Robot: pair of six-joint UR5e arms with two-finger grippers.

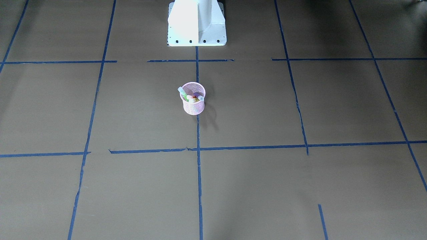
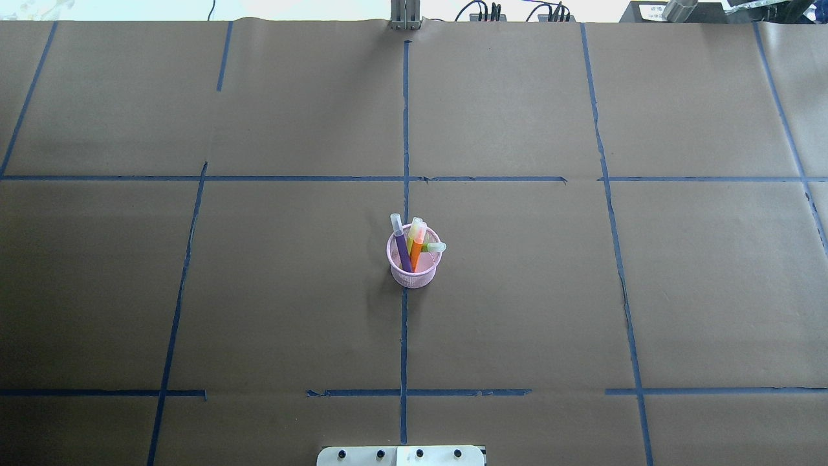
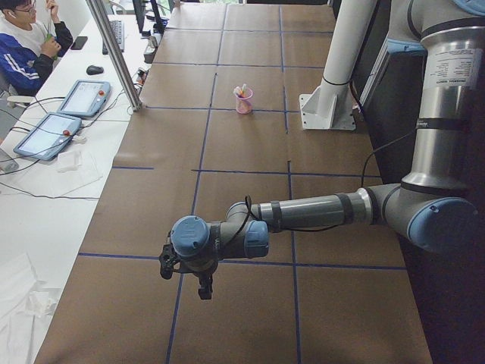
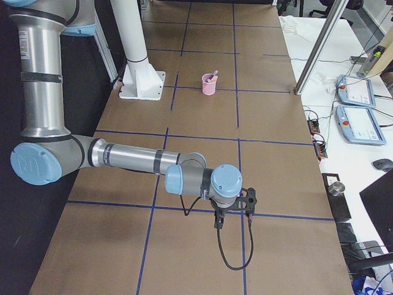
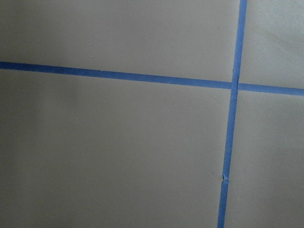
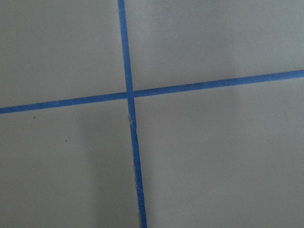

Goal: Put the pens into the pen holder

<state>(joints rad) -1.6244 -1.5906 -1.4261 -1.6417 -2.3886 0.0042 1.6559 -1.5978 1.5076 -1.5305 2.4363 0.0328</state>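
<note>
The pink mesh pen holder (image 2: 414, 270) stands upright at the table's centre on a blue tape line, also seen in the front view as the pen holder (image 1: 193, 106). Inside it lean a purple pen (image 2: 402, 244), an orange pen (image 2: 417, 247) and a green pen (image 1: 182, 92), their pale caps poking over the rim. My left gripper (image 3: 204, 290) hangs low over the table's left end, far from the holder. Far off at the opposite end, my right gripper (image 4: 218, 224) hangs low too. Both are open. Both wrist views hold only brown paper and tape.
Brown paper with a blue tape grid covers the table. The white robot base (image 1: 196, 23) stands on the near side of the holder. A metal post (image 3: 114, 53), a side desk with touch-screen pendants (image 3: 45, 135) and a seated person (image 3: 26, 45) lie beyond the far edge.
</note>
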